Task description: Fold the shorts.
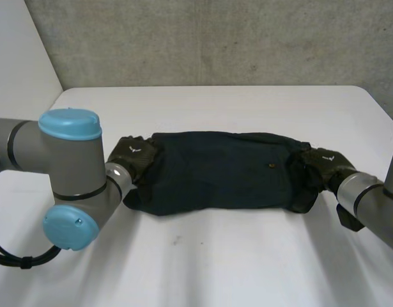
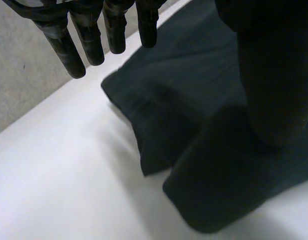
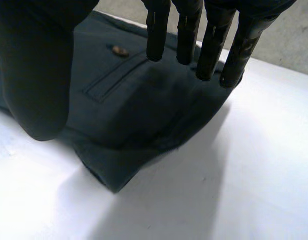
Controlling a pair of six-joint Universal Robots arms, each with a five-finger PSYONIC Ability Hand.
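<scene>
You are holding left hand (image 1: 133, 153) and right hand (image 1: 321, 163) straight-fingered, gripping nothing, at opposite ends of the dark navy cloth shorts (image 1: 215, 173), likely for folding.

It looked like a robotics lab: a plain white table (image 1: 215, 256) stood against a bare grey concrete wall (image 1: 215, 38), and grey robot arms (image 1: 68, 160) with light-blue caps stretched over it.

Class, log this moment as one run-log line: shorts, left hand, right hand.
shorts: dark, lying across white table | left hand: open, at shorts' left end | right hand: open, at shorts' right end
</scene>
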